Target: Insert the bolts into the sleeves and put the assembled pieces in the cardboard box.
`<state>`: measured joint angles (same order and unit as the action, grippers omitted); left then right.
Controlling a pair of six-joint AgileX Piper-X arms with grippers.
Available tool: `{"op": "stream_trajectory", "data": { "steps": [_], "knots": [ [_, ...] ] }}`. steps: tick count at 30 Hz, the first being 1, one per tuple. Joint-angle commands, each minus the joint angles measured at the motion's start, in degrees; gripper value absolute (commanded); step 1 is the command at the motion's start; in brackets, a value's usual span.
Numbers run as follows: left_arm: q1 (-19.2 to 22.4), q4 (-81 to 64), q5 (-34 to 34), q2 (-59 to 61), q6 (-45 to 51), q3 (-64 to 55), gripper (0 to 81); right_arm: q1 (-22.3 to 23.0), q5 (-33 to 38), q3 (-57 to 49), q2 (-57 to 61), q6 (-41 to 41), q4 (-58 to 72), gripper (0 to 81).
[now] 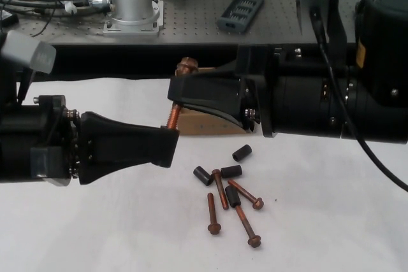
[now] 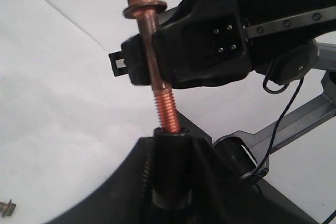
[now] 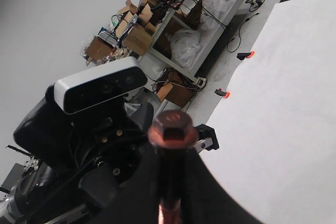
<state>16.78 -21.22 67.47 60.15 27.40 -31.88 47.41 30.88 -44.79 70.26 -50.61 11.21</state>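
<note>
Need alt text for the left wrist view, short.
A copper-coloured flanged bolt, gripped by the right claw, has its threaded tip in the mouth of a short black cylindrical sleeve held in the left claw. A white bench cover lies behind.

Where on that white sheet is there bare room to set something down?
Bare sheet lies on the near side: left of the loose bolts, beside the left arm, and right of them, beside the right arm. Crowded: the middle, with scattered bolts and sleeves.
</note>
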Motion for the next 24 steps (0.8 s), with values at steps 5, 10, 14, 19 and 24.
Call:
{"op": "stream_trajectory", "data": {
  "steps": [5,10,14,19,24],
  "knots": [
    [-0.2,-1.6,-1.3,-0.7,1.0,-0.4,0.6,0.1,3.4,-0.7,0.2,0.1,0.3,2.8],
    [-0.2,-1.6,-2.9,-0.7,1.0,-0.4,0.6,0.1,3.5,-0.7,0.2,1.5,0.3,2.8],
    [-0.2,-1.6,-3.0,-0.7,1.0,-0.4,0.6,1.2,3.5,-0.7,-0.1,4.5,0.3,2.8],
    [-0.2,-1.6,-3.5,-0.7,1.0,-0.4,0.6,3.3,2.0,-0.7,-0.2,6.9,0.2,2.8],
    [-0.2,-1.6,-3.9,-0.7,1.0,-0.4,0.6,4.1,1.8,-0.7,-0.2,7.0,-0.7,2.8]
  ]
}}
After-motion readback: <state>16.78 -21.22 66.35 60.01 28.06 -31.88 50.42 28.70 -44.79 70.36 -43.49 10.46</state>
